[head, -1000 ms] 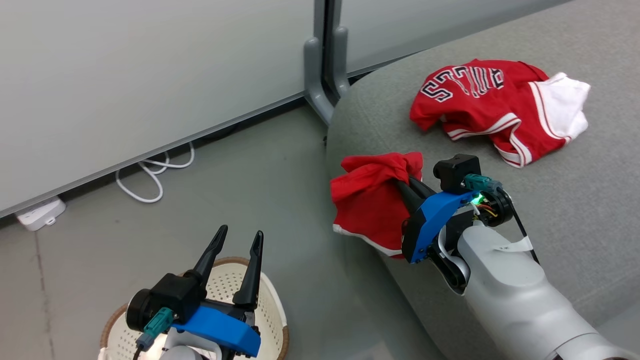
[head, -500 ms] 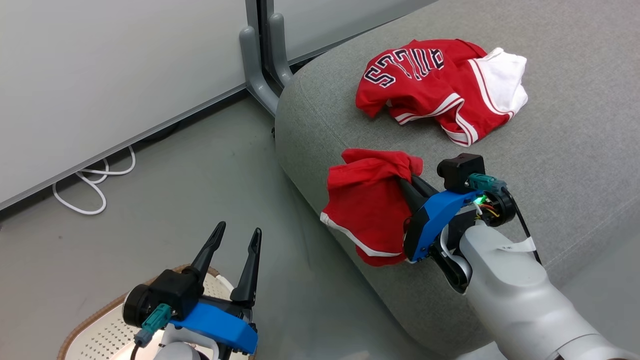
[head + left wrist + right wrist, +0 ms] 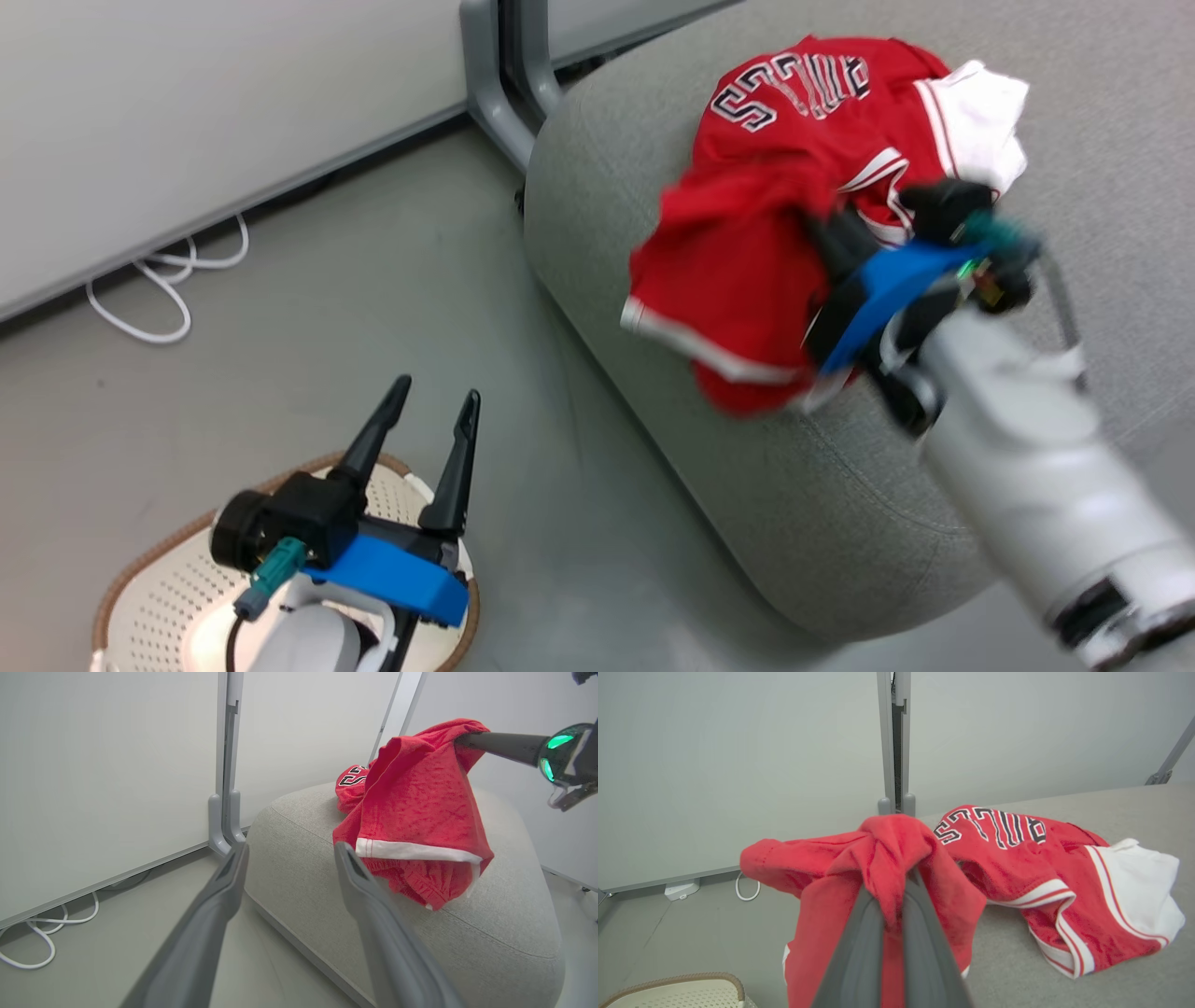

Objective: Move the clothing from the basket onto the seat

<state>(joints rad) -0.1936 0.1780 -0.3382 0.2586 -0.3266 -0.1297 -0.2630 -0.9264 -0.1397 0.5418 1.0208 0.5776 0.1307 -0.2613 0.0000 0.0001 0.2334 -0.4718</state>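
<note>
Plain red garment (image 3: 738,280) hangs pinched in closed right gripper (image 3: 896,905), over sofa (image 3: 840,485) corner | its top lies below and ahead of gripper tips, jersey (image 3: 803,103) just beyond | left gripper (image 3: 425,420) open, empty, above basket (image 3: 168,579), well apart

Matt, coarse-woven grey cloth on the sofa (image 3: 840,485); soft, fuzzy knit on the red garment (image 3: 738,280) and the jersey (image 3: 794,121); perforated cream plastic for the basket (image 3: 163,597); smooth matt floor (image 3: 280,420).
</note>
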